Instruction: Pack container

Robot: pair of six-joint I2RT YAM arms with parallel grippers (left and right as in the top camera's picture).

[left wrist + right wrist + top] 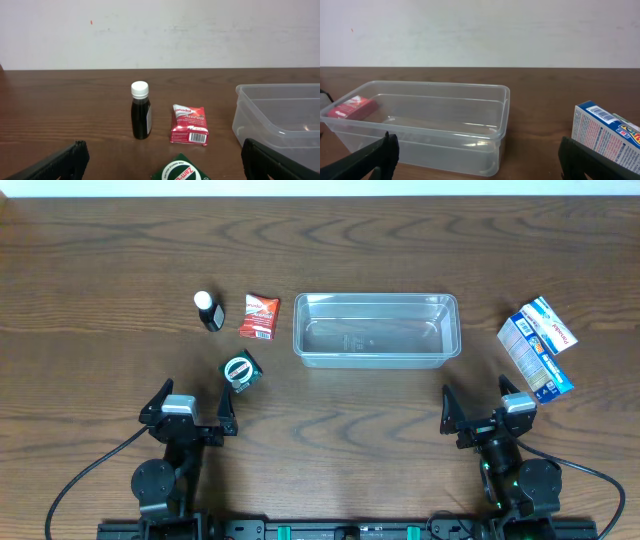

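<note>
The clear plastic container sits empty at the table's middle; it also shows in the left wrist view and the right wrist view. A dark bottle with a white cap, a red packet and a green round-labelled packet lie left of it. Two blue-and-white boxes lie to its right. My left gripper is open and empty just in front of the green packet. My right gripper is open and empty in front of the container's right end.
The wooden table ends at a white wall at the far edge. Cables run from both arm bases at the near edge.
</note>
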